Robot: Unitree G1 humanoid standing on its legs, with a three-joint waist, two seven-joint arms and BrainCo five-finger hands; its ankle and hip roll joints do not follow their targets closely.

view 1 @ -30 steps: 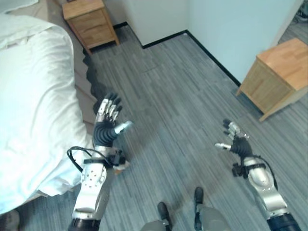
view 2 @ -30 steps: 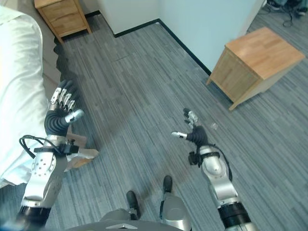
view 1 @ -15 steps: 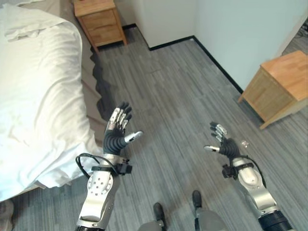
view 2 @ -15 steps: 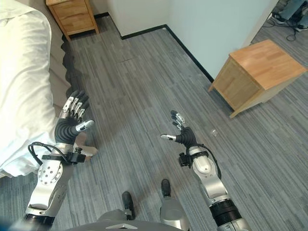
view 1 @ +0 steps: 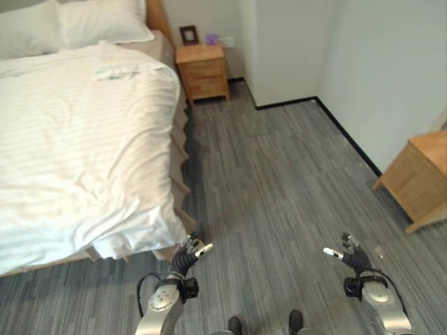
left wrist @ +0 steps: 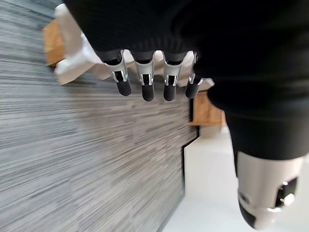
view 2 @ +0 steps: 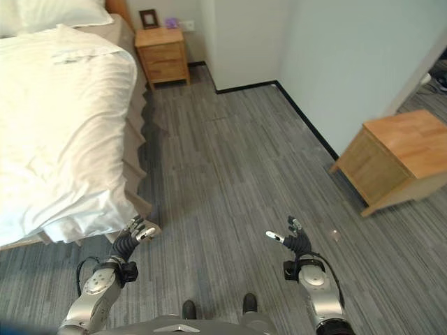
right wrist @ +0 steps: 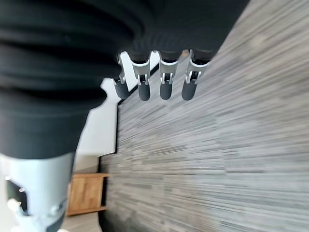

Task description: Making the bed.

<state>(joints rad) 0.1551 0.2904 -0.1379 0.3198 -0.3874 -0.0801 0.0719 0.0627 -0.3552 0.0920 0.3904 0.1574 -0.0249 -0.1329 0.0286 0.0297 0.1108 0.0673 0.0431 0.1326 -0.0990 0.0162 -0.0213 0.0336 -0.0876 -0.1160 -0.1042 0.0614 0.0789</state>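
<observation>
A bed takes up the left of the eye views, covered by a white striped duvet that lies rumpled, its near corner drooping over the beige bed skirt. White pillows rest at the head. My left hand is held low over the floor just past that drooping corner, fingers straight, holding nothing. Further right over the grey floor, my right hand is also open and empty, its fingers relaxed.
A wooden nightstand stands by the bed's head with a small frame on it. Another wooden cabinet stands at the right wall. A white wall corner juts out ahead. Grey plank floor lies between bed and wall.
The camera has tilted up and pulled back, bringing more of the bed and pillows into view. Both hands now show lower and smaller, still open and empty.
</observation>
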